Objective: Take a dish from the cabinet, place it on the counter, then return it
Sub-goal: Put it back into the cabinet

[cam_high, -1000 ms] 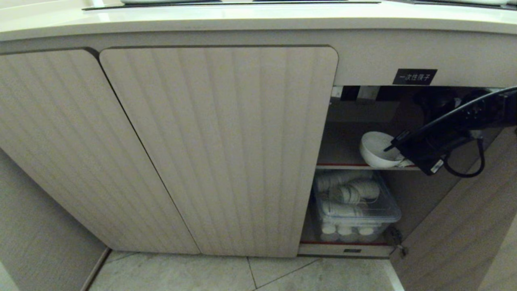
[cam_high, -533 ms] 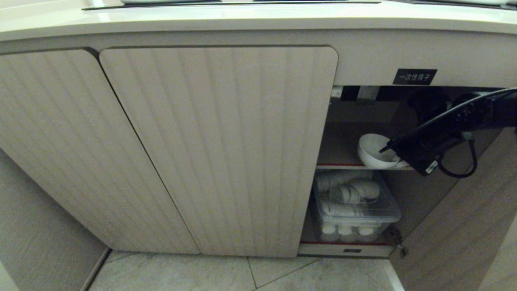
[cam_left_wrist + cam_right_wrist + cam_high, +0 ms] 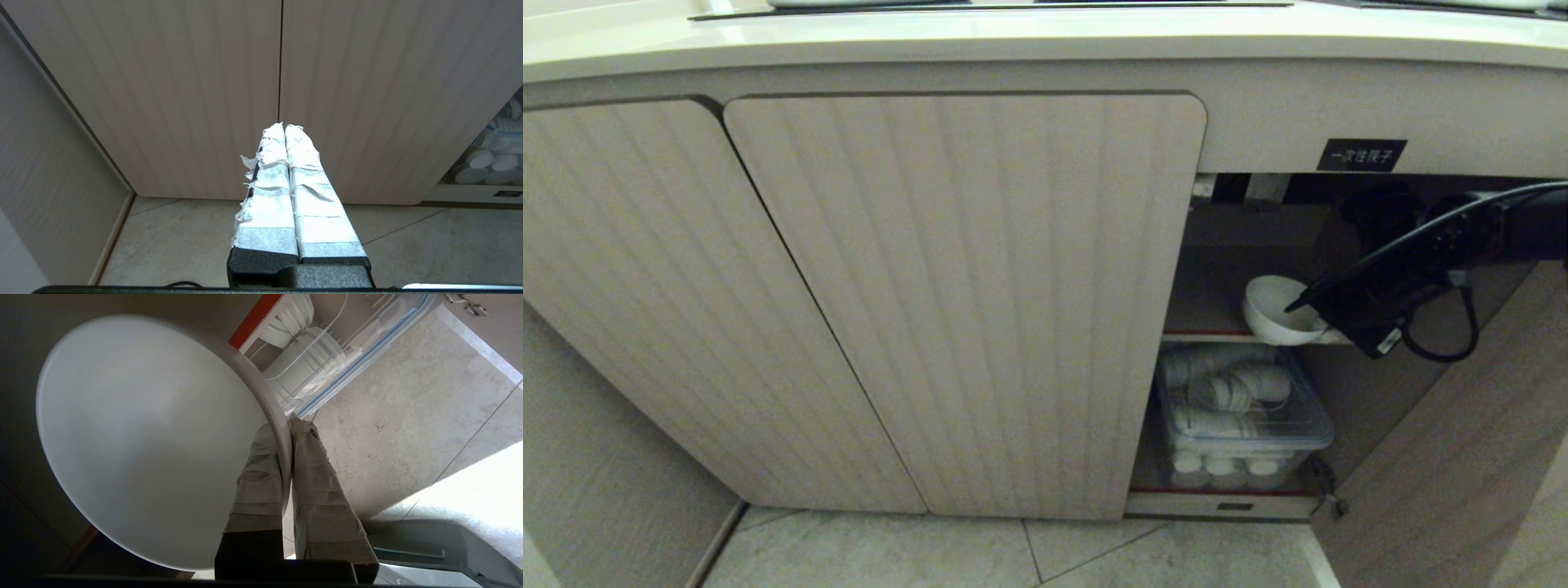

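White ceramic marks the dish (image 3: 1276, 309) in the head view: it sits at the front of the red-edged shelf (image 3: 1217, 334) inside the open right bay of the cabinet (image 3: 964, 302), at about 3 o'clock of the frame. The right gripper (image 3: 1298, 304) reaches in from 3 o'clock and meets the dish at its near rim. Below the shelf, a clear plastic bin (image 3: 1241, 420) of stacked disposable cups stands at 5 o'clock. The tabletop (image 3: 1013, 37) runs along 12 o'clock, above the cabinet, bearing no dish. A black label (image 3: 1361, 154) sits above the opening.

In the left wrist view, the left gripper (image 3: 284, 127) is parked with its taped fingers pressed together on nothing, pointing at the closed ribbed doors (image 3: 204, 94).

In the right wrist view, the right gripper (image 3: 286, 420) is narrow and clamped on the dish (image 3: 143, 437): one taped finger lies inside the wall, the other outside, and the rim runs between them. The bin (image 3: 327, 347) and the floor tiles (image 3: 388, 428) show beyond the rim.

Procedure, as judged: whether this is the removal or the return cannot be told. Either way, maintain the pinch, since a glossy rim may slip. Keep the dish level, move it slowly, and keep it clear of the shelf edge and the frame above the opening.
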